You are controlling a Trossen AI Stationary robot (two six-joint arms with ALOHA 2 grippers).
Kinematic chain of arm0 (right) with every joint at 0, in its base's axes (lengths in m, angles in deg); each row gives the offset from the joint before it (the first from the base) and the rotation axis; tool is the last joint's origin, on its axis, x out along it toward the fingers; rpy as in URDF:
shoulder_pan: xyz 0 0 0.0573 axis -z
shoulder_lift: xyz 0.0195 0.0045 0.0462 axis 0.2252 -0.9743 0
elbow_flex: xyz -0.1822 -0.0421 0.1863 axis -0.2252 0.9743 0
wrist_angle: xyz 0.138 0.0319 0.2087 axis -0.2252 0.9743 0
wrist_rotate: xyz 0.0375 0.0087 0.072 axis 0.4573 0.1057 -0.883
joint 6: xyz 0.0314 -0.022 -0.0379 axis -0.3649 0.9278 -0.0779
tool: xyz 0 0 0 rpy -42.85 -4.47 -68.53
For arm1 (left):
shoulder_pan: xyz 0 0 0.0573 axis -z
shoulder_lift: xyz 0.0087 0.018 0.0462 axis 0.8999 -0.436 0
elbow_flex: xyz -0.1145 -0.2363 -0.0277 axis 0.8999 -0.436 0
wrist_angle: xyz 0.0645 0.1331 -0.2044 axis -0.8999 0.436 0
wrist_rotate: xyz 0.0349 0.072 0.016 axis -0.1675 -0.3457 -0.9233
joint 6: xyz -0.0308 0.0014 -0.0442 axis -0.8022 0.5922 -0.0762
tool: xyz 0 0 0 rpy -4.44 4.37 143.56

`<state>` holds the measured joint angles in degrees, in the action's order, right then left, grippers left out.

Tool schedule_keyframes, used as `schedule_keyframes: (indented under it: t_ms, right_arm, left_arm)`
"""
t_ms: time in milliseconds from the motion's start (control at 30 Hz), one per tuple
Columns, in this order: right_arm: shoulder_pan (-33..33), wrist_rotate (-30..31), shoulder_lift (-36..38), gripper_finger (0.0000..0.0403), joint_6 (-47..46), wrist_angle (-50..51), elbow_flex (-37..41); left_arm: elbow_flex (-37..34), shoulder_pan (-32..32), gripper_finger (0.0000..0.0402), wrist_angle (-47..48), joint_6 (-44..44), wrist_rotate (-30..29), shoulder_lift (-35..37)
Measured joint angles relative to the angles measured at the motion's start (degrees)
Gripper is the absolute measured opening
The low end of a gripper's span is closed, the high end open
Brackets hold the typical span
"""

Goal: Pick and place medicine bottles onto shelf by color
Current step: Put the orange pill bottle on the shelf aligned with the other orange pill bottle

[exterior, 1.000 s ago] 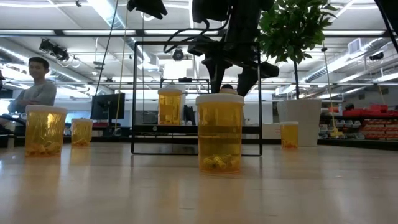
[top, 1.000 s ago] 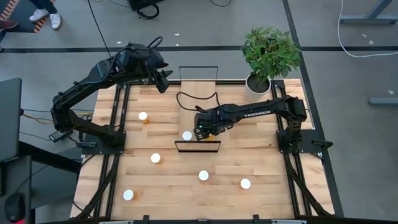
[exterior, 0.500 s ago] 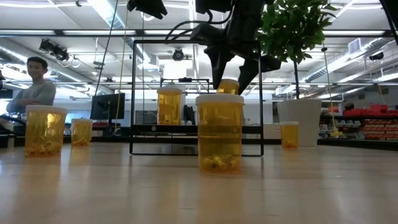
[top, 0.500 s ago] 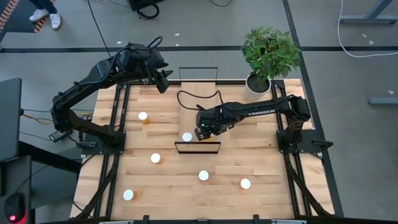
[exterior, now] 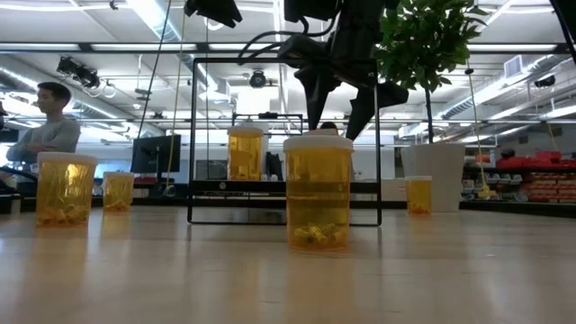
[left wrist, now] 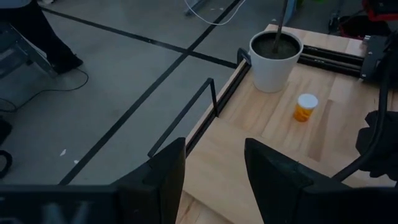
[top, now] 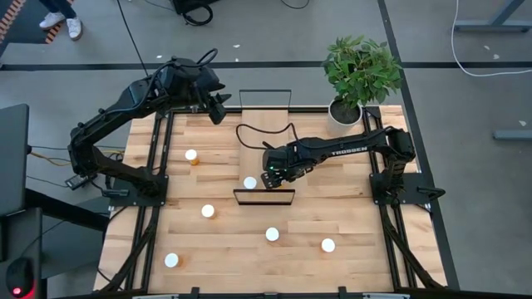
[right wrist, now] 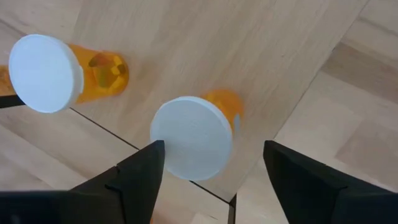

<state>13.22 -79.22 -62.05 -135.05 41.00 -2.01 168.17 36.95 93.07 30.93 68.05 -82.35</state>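
Several medicine bottles with white caps and orange bodies stand on the table, among them one (top: pixel 191 155) at the left and one (top: pixel 272 234) nearer the front. On the shelf (top: pixel 266 116), near its near end, one bottle (top: pixel 250 182) stands upright. A second bottle (right wrist: pixel 191 146) stands upright beside it. My right gripper (right wrist: pixel 213 152) hangs open over that second bottle, a finger on each side of its cap, pointing steeply down. My left gripper (left wrist: pixel 214 174) is raised by the shelf's far left corner (top: pixel 218 108), open and holding nothing.
A potted plant (top: pixel 359 75) in a white pot (left wrist: pixel 275 59) stands at the far right, with another bottle (left wrist: pixel 305 107) next to it. A black cable (top: pixel 249 126) loops in the air above the shelf. Black frames (top: pixel 264 197) close the shelf's ends. A person (exterior: pixel 49 126) stands beyond the table.
My right gripper has opened wider over the bottle on the shelf, hardly shifting. In the low view that bottle now shows lower between the fingers than half a second ago.
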Motion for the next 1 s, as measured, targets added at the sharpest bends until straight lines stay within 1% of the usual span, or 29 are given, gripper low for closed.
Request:
schedule_keyframes:
  t_ms: [233, 433, 500, 667, 700, 833, 1000]
  right_arm:
    - [0.0, 0.1, 0.3, 0.0291, 1.2, 0.2, -0.7]
    - [0.7, 0.4, 1.4, 0.029, 2.7, 1.3, -4.5]
    - [1.4, 0.6, 1.3, 0.029, 4.1, 3.4, -5.6]
    - [5.0, 6.5, 1.3, 0.029, 7.8, 3.8, -6.2]
    - [6.3, 6.4, 1.3, 0.029, 8.7, 3.3, -5.9]
    - [10.5, 2.8, 0.8, 0.0289, 13.3, 2.4, -3.0]
    - [12.5, -0.7, 0.9, 0.0279, 19.8, 2.2, -0.2]
  left_arm:
    - [0.0, 0.0, 0.0172, 0.0, 0.0, 0.0, 0.0]
    - [0.0, 0.0, 0.0172, 0.0, 0.0, 0.0, 0.0]
    - [0.0, 0.0, 0.0172, 0.1, 0.0, 0.0, 0.0]
    - [0.0, 0.0, 0.0172, 0.0, -0.1, 0.0, 0.0]
    - [0.0, 0.0, 0.0172, 0.0, -0.1, 0.0, 0.0]
    - [0.0, 0.0, 0.0172, 0.0, -0.1, 0.0, 0.0]
    - [0.0, 0.0, 0.0172, 0.0, -0.2, 0.0, 0.0]
